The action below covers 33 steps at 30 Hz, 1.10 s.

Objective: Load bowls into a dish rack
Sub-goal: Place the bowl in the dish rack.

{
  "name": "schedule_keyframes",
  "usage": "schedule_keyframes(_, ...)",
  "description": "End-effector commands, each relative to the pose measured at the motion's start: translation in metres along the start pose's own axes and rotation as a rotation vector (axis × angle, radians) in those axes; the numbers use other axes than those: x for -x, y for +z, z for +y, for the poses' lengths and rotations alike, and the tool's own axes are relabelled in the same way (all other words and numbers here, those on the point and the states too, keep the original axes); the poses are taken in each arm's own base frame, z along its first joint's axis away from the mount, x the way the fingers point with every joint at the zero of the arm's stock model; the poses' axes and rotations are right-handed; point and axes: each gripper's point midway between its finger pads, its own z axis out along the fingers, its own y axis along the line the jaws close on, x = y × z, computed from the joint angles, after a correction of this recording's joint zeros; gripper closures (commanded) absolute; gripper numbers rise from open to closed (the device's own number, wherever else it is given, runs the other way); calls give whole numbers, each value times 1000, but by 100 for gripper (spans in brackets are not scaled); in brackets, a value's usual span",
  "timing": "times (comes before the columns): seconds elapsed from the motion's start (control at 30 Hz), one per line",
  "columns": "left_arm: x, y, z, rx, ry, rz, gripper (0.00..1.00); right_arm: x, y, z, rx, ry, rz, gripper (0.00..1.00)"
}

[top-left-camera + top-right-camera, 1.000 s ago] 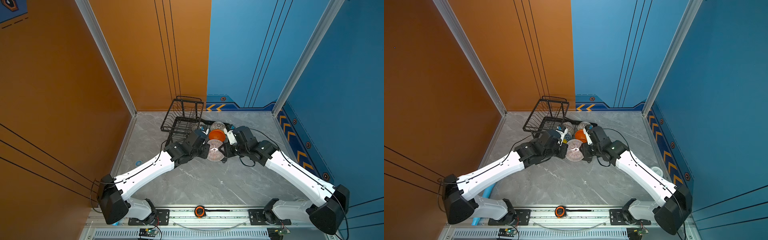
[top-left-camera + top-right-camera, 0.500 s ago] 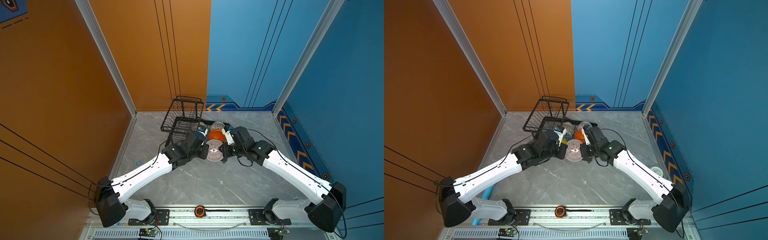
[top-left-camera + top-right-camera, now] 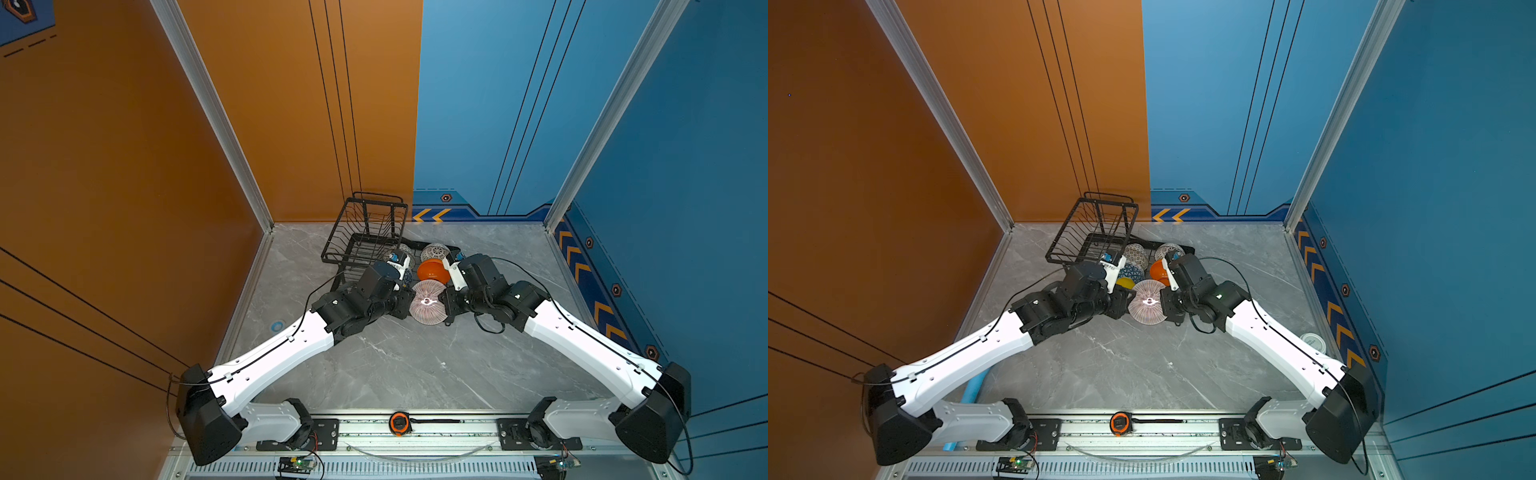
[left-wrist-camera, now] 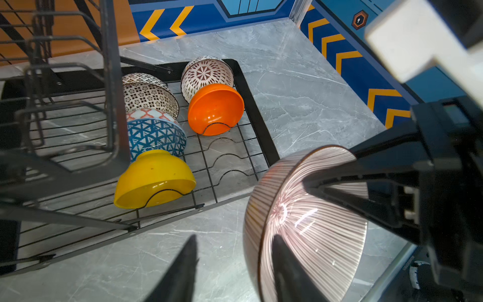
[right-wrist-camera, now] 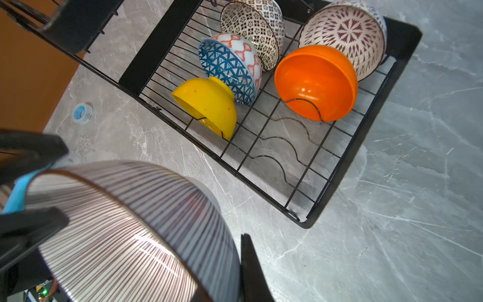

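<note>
The pale striped bowl (image 3: 428, 301) hangs on edge between both grippers, just in front of the black wire dish rack (image 4: 257, 117). My right gripper (image 5: 239, 240) is shut on its rim, one finger outside the wall and the other hidden inside. My left gripper (image 4: 235, 238) is open and straddles the opposite rim, one finger inside the bowl and one clear of it. In the rack's lower tray stand the yellow bowl (image 4: 154, 177), the blue-triangle bowl (image 4: 156, 136), the orange bowl (image 4: 215, 108) and two black-patterned white bowls (image 4: 150, 96) (image 4: 206, 73).
The rack's raised basket tier (image 3: 365, 224) stands at the far left end. Free curved slots (image 5: 285, 146) lie in front of the orange bowl. A small blue-white disc (image 5: 82, 112) lies left of the rack, a white lid (image 3: 1312, 343) at the right wall, a tape measure (image 3: 399, 423) on the front rail.
My left gripper's jaws have come apart off the striped bowl's rim, while the right gripper has shut on the other side. The bowl has stayed in about the same place.
</note>
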Motion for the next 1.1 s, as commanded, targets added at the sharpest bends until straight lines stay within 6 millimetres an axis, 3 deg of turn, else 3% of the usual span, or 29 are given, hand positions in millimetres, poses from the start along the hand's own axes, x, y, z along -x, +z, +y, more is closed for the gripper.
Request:
schedule_keyframes(0.0, -16, -9, 9, 26, 54, 73, 27, 28, -22, -7, -59, -70, -111, 100)
schedule_keyframes(0.17, -30, -23, 25, 87, 84, 120, 1, 41, -26, -31, -216, -188, -159, 100)
schedule_keyframes(0.5, -51, -42, 54, 153, 67, 162, 2, 78, -20, -70, -543, -447, -396, 100)
schedule_keyframes(0.8, -60, -47, 66, 153, 34, 177, 2, 94, 2, -75, -667, -608, -533, 100)
schedule_keyframes(1.07, -62, -48, 70, 154, 23, 179, 2, 93, 31, -71, -724, -755, -549, 100)
